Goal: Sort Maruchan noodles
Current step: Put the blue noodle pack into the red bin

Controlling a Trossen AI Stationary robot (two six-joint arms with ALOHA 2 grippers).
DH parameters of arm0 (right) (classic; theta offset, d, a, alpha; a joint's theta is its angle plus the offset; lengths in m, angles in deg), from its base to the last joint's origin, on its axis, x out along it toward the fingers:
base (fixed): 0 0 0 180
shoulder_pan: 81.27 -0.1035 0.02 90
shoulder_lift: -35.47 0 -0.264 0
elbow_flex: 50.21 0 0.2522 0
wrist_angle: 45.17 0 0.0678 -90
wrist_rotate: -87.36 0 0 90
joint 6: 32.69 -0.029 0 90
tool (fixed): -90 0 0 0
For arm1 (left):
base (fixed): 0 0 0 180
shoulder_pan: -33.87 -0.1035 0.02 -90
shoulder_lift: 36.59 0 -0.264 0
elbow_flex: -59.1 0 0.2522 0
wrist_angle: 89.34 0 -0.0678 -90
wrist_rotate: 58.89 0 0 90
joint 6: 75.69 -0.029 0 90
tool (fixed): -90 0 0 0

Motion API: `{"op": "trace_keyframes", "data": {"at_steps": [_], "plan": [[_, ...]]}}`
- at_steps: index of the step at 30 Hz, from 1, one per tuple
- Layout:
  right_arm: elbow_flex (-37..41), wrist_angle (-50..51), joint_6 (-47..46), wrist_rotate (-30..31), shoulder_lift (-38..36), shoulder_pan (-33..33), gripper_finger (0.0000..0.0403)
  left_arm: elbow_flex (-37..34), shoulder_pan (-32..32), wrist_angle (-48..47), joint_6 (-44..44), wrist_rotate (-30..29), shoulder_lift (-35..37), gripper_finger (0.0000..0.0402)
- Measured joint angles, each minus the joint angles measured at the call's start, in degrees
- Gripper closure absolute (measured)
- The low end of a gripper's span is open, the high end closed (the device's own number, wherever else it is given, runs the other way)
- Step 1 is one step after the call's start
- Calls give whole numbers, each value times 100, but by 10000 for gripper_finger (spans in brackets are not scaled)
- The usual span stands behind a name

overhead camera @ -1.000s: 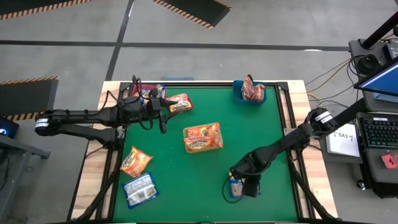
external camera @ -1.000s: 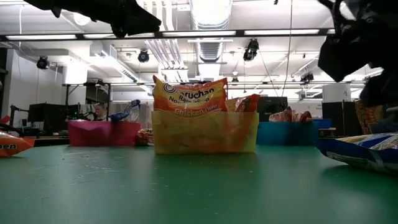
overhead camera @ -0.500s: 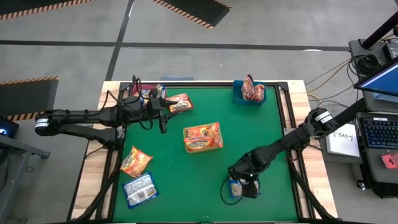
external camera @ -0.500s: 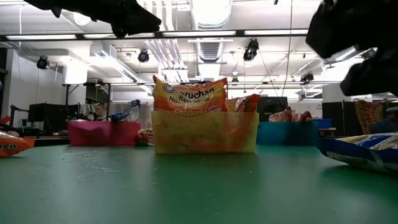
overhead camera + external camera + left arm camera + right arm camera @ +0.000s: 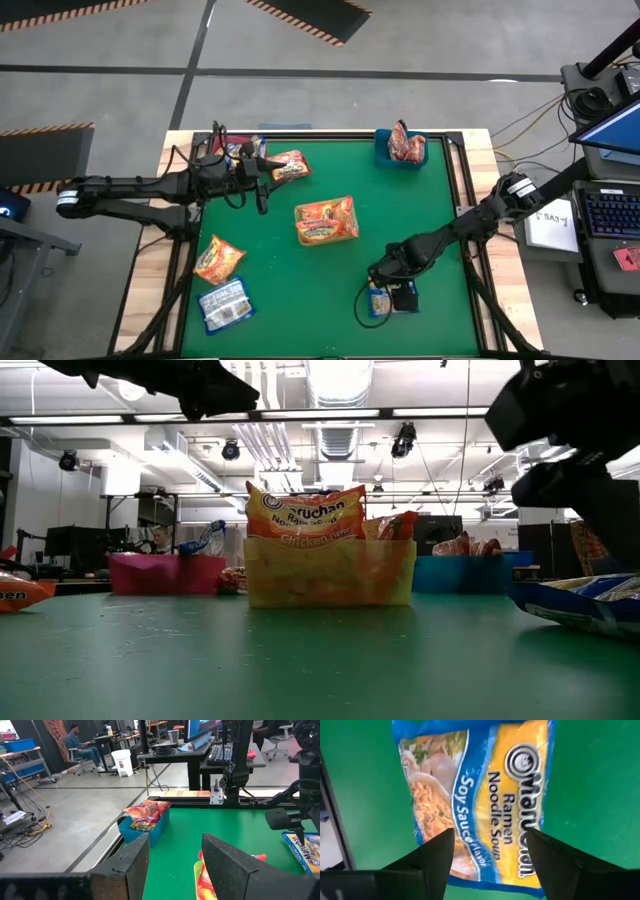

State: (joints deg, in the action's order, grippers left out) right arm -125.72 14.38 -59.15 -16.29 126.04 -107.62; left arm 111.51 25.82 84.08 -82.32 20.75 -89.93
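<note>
Green-topped table (image 5: 390,215) with wooden side strips, seen from above with both dark arms reaching over it. Left arm extends from the left edge toward the far left corner; its left gripper (image 5: 262,172) hangs with fingers parted and empty, just beside an orange noodle packet (image 5: 290,165) and the red bin (image 5: 165,574). Right arm comes in from the right edge; its right gripper (image 5: 398,292) hovers directly over a blue Soy Sauce packet (image 5: 480,800) lying flat on the table near the front edge, fingers spread on either side of it and released, not grasping. At table centre a yellowish bin (image 5: 330,572) holds upright orange Chicken packets (image 5: 306,515). At the far edge a blue bin (image 5: 400,152) holds red packets (image 5: 406,140). Near the front left, one orange packet (image 5: 219,259) and one blue-and-silver packet (image 5: 225,304) lie loose on the table.
</note>
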Motion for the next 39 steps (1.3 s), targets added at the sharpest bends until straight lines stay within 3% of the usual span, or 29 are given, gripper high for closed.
{"op": "trace_keyframes", "data": {"at_steps": [9, 26, 31, 39], "plan": [[200, -167, 51, 900, -338, 3, 174, 0, 1, 15, -11, 1, -2, 238], [1758, -2666, -415, 547, -443, 3, 182, 2, 1, 7, -13, 1, -4, 238], [1836, -2736, -444, 571, -452, 3, 218, 2, 2, 7, -13, 1, -4, 238], [1838, -2676, -413, 418, -670, 3, 317, 2, 0, 7, -11, 1, -4, 238]]}}
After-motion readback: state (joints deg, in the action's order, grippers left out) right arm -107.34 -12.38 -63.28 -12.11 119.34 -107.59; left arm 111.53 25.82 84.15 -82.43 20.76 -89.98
